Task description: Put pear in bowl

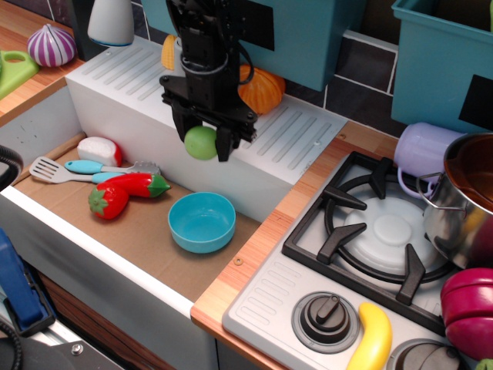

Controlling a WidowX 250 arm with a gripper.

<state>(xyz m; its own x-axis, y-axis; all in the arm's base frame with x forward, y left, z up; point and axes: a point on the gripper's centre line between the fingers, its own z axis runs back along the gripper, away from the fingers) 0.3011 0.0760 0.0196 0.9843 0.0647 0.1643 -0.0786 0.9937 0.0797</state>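
Down in the sink the bowl (202,221) sits empty beside the strawberry (106,202); above and behind it the gripper (202,143) is clamped on the pear (199,142), lifted off the drainboard (289,135); carrying step, I judge; next, move forward over the bowl, lower, release

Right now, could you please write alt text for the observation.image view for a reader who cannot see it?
A black robot gripper holds a light-green pear between its fingers, up in the air near the front edge of a white drainboard. An empty turquoise bowl sits below in the toy sink, beside a strawberry and a spatula.
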